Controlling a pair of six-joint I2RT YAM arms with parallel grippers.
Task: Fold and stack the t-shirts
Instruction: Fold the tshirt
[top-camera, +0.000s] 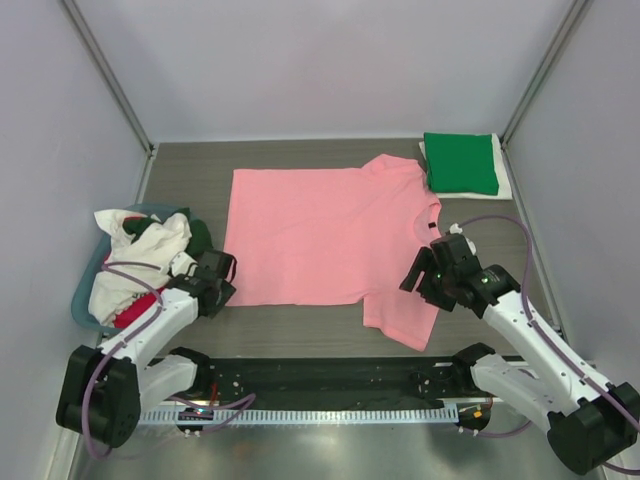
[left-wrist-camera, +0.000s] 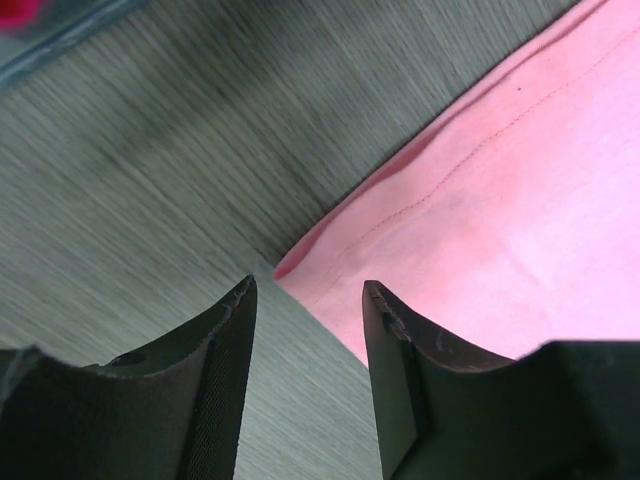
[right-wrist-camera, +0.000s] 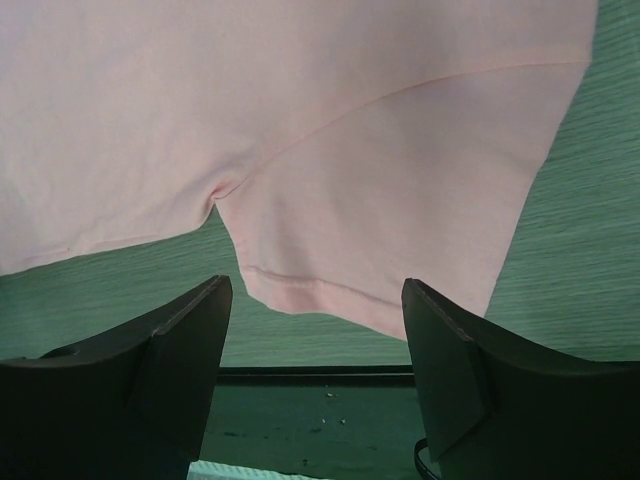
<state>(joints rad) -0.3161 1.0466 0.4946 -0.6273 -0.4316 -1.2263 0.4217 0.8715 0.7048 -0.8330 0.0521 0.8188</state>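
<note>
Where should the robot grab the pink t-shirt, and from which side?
Probably at its near edge, coming in from the robot's own side. The salmon-pink t-shirt lies flat and spread out, so only its edges offer something to pinch. Its hem corner lies just ahead of the left gripper, and the near sleeve's cuff just ahead of the right gripper. The right gripper stands open; the left is closing.

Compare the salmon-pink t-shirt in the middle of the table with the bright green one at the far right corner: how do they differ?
The salmon-pink cloth t-shirt is spread flat, sleeves out; the bright green cloth t-shirt is folded into a compact rectangle. The pink one covers far more table than the green one. Pink lies on bare table; green sits on folded white cloth. Both are plain-coloured and lie flat.
</note>
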